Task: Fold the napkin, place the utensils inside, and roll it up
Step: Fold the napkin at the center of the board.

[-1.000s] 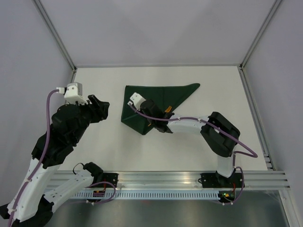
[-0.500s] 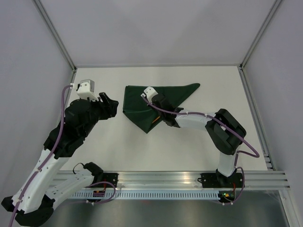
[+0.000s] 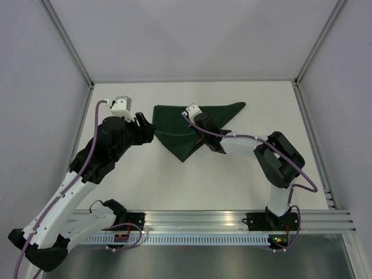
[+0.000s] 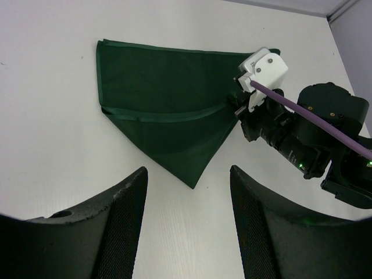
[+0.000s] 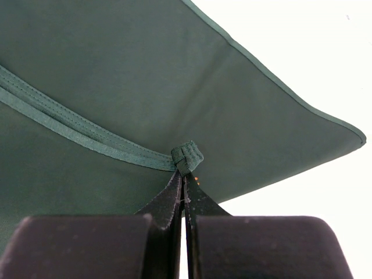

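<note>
Item one, the napkin (image 3: 177, 132): dark green cloth, folded to a rough triangle, lying on the white table (image 3: 145, 174) toward the far middle. Its long tip points right and its lower point faces your arm bases. A doubled hem runs across it, plain in the left wrist view. Item two, your right gripper (image 5: 184, 177): the jaws are closed tight, and the right wrist view shows a small bunched knot of the napkin's hem pinched at their very tips. The cloth spreads flat beyond that. In the top view this gripper sits over the middle of the napkin, with the arm reaching in from the right. Item three, your left gripper (image 4: 187, 174): the jaws stand wide apart with nothing between the fingers (image 4: 131, 209), and it has hold of nothing. In the top view it sits just beside the napkin's left edge. Whether it touches the cloth you cannot tell. Its own camera looks across the table at the napkin, with the lower point framed between the two fingers.
</note>
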`<state>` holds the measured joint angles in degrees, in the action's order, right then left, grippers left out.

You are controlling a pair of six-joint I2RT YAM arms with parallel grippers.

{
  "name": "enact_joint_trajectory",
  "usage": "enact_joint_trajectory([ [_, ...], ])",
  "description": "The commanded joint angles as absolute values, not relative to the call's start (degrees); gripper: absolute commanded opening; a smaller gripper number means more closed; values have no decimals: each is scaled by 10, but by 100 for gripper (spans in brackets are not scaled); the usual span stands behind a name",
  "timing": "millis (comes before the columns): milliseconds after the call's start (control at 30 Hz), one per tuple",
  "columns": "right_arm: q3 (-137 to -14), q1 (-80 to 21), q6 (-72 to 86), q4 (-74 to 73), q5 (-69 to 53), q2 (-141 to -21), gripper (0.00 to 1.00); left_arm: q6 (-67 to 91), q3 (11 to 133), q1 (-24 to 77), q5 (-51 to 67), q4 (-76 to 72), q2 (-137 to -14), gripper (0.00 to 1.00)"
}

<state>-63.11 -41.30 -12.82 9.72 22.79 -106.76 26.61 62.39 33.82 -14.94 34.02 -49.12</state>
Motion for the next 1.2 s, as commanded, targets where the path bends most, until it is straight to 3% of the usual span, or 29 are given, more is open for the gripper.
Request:
enact_joint_trajectory([
  [0, -630, -405, -119, 103, 230, -1056, 0, 274, 618, 339, -127, 304, -501, 64],
  [400, -641, -393, -111, 85, 208, -1071, 0, 275, 609, 339, -119, 287, -520, 64],
  [533, -658, -381, -94, 53, 196, -1068, 18, 276, 603, 339, -113, 280, -524, 64],
  [567, -662, -379, -91, 46, 193, -1067, 29, 276, 601, 339, -113, 280, -526, 64],
  [733, -692, -357, -72, 2, 166, -1049, 54, 279, 590, 339, -106, 270, -527, 64],
  [900, -735, -322, -51, -64, 138, -1037, 58, 281, 583, 339, -97, 257, -533, 64],
  [1167, -818, -163, 30, -145, 19, -1078, 56, 302, 537, 339, -66, 198, -561, 63],
])
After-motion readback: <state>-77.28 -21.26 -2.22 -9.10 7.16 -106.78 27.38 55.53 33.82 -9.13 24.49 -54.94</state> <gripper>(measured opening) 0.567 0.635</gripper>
